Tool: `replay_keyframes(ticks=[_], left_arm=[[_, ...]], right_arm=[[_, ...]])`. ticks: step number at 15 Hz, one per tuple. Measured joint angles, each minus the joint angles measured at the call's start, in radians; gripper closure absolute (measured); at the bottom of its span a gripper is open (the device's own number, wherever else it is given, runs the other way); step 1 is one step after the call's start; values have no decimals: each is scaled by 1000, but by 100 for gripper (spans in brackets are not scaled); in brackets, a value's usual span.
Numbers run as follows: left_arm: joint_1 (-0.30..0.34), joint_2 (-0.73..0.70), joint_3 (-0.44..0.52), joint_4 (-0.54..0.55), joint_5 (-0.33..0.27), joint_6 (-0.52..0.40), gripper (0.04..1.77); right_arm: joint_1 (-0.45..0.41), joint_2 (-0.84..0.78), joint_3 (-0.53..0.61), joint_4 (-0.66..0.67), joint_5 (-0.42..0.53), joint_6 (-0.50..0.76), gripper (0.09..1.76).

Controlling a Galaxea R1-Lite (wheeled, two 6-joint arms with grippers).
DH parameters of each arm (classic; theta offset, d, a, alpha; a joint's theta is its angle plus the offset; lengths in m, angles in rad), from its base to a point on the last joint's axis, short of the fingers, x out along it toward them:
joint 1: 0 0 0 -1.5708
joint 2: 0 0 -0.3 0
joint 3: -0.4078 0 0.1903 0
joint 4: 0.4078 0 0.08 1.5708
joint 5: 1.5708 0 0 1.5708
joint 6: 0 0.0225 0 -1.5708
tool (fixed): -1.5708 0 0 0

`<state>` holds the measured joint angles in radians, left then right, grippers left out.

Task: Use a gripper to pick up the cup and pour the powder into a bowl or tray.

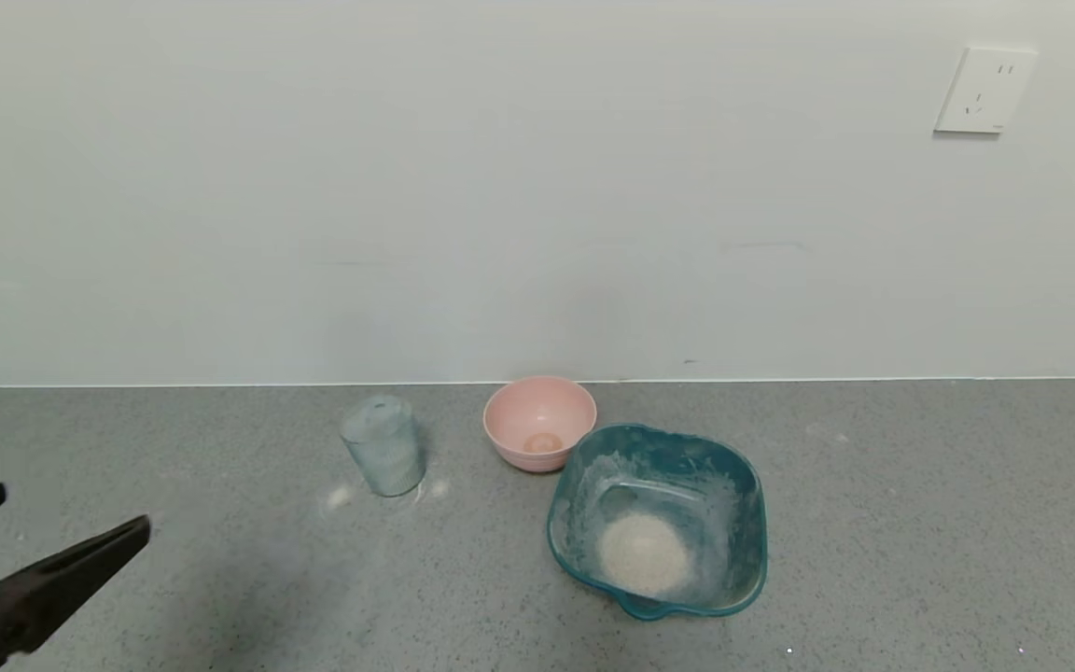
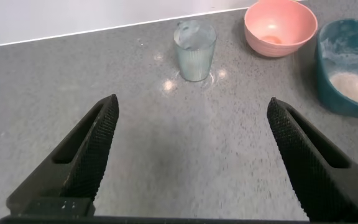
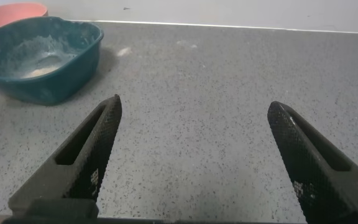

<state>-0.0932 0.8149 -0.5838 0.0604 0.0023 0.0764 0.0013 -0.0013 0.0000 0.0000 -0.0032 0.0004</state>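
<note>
Left end effector (image 1: 52, 532) hovers wide open at the near left, holding nothing. The cup (image 1: 383, 444) stands upright farther right on the counter (image 1: 920, 523), left of the teal dish (image 1: 743, 569). It looks light, thin-walled and dusty-slick; grip gently mid-body across the ribs.

Left gripper (image 2: 191, 121) spread wide above the grey counter (image 2: 166, 155), holding nothing; cup (image 2: 194, 51) upright well ahead between the fingers, pink bowl (image 2: 280, 28) and powder-holding teal tray (image 2: 348, 74) beyond
</note>
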Motion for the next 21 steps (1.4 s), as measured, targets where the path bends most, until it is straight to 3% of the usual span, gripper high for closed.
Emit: replay_keyframes(ticks=[3, 9, 12, 17, 19, 21], left_arm=[[15, -209, -39, 188, 30, 3, 10], [132, -476, -50, 316, 63, 1, 10], [157, -531, -32, 307, 57, -29, 10], [116, -596, -14, 306, 55, -46, 9], [110, -642, 33, 289, 56, -51, 9], [104, -691, 112, 201, 57, -68, 9]], right_arm=[[0, 0, 0, 0, 0, 0, 14], [0, 0, 0, 0, 0, 0, 14], [1, 0, 0, 0, 0, 0, 14], [1, 0, 0, 0, 0, 0, 14], [1, 0, 0, 0, 0, 0, 14], [1, 0, 0, 0, 0, 0, 14]])
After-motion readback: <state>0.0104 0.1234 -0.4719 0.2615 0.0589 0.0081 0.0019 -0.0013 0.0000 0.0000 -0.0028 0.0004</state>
